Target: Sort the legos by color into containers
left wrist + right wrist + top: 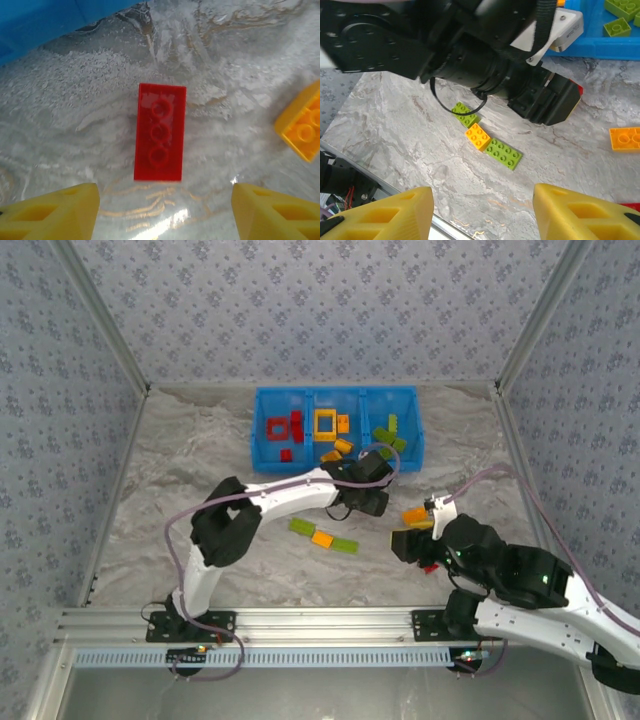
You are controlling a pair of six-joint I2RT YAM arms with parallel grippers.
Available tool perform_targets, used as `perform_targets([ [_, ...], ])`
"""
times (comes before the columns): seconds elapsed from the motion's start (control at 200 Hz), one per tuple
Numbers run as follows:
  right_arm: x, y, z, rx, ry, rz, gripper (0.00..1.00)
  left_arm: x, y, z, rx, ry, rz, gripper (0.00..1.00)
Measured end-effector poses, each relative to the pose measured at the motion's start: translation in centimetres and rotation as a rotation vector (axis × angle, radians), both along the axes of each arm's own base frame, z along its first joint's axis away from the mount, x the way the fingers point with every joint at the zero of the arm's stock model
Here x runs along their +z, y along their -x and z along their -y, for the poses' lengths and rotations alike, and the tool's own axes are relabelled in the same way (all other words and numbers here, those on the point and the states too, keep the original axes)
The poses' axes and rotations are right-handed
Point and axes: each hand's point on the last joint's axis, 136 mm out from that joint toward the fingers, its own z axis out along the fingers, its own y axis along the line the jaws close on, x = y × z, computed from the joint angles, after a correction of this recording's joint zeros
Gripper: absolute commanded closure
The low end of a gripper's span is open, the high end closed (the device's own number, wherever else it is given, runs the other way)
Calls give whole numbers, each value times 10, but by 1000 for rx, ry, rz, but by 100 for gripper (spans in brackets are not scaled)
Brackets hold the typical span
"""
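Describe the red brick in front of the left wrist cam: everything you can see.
The red brick is a flat rectangle of glossy plastic with three rings in a row down its middle, so it is probably lying underside up. It lies flat on the marbled table, long side pointing away from the camera, just ahead of the open left pincer. Nothing else touches it. An orange brick lies apart to its right, and the blue tray is beyond it.

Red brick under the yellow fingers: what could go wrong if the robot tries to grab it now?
1. The red brick lies flat on the table, so the open left gripper might just shove it instead of lifting it.
2. An orange brick sits close beside it; a finger could knock that.
3. The right gripper hovers near the left arm, so the arms might bump.
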Motion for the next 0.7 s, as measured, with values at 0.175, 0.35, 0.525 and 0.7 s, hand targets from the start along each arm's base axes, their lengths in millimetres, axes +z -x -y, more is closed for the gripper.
perform_targets([
  [0.175,-2,-1,3,-25,5,-7,43,-28,-6,7,-7,-64,-23,32],
  [0.35,-9,-2,2,-34,10,-24,44,-40,-14,12,-15,-100,-11,53],
  [0.525,-11,-2,2,-40,12,-26,45,-38,-17,11,-22,-116,9,73],
  [0.7,-12,-4,2,-44,34,-18,45,-33,-9,-2,-9,-128,28,74],
])
